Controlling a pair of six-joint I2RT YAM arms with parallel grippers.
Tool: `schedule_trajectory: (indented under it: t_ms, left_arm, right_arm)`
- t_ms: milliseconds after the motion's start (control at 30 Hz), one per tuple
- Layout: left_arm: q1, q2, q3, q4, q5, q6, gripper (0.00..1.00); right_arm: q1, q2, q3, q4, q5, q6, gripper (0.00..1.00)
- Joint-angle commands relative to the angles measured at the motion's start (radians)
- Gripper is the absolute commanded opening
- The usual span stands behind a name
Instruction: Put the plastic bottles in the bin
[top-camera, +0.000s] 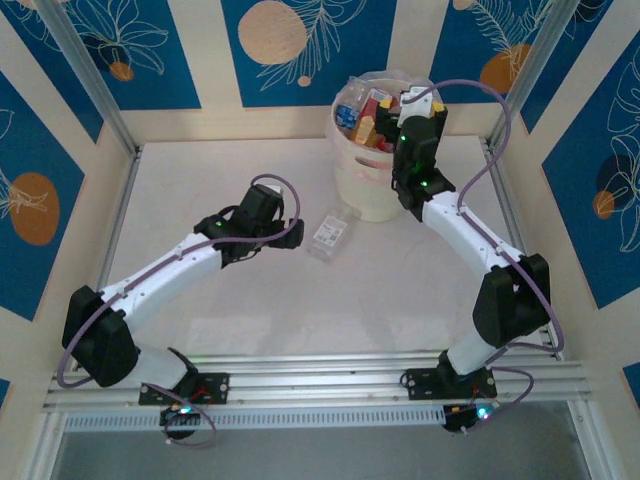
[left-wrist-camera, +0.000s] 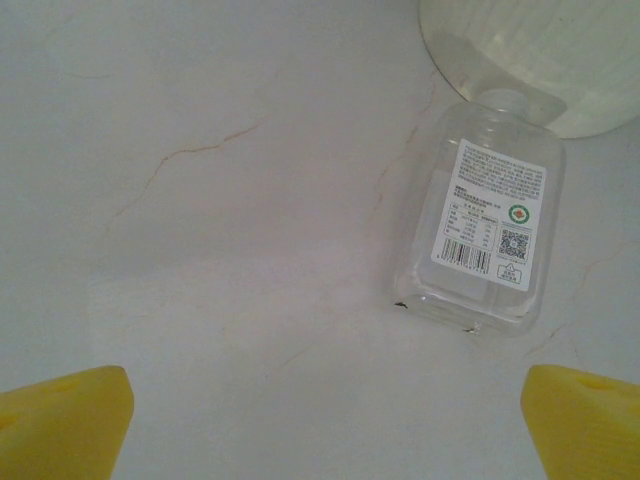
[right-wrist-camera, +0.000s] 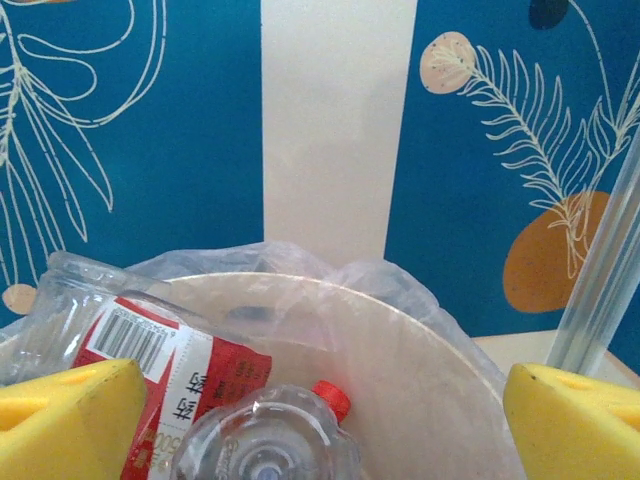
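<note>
**White links, black joints, yellow fingers**

The left arm (top-camera: 165, 275) and right arm (top-camera: 462, 228) are built alike: glossy white tubular links run between bulky black joint housings. A thin mauve cable (top-camera: 275, 183) follows the left arm in loose loops, and a second cable (top-camera: 470, 88) does the same on the right. Small green lights glow on the right arm's black wrist section and at both black bases (top-camera: 185, 405), which also carry specks of red. The left gripper (left-wrist-camera: 325, 430) has blunt, wedge-shaped fingers (left-wrist-camera: 62, 422) in plain matte yellow. The right gripper (right-wrist-camera: 325, 425) has the same yellow fingers (right-wrist-camera: 65, 415), with softly rounded corners.
</note>
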Motion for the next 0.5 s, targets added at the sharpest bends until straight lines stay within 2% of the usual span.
schedule_trajectory:
  t_ms: [0,267,467]
  left_arm:
    - [0.006,-0.027,0.009,0.002,0.015,-0.011,0.99]
    - [0.006,-0.025,0.003,0.036,0.047,-0.003,0.99]
    - [0.003,0.019,-0.011,0.121,0.164,0.067,0.99]
  right_arm:
    - [0.008,-0.033,0.055,-0.059,-0.030,0.074,0.93]
    - [0.046,-0.161,0.113,-0.427,-0.023,0.333,0.93]
    - [0.081,-0.252,0.195,-0.797,0.025,0.512,0.93]
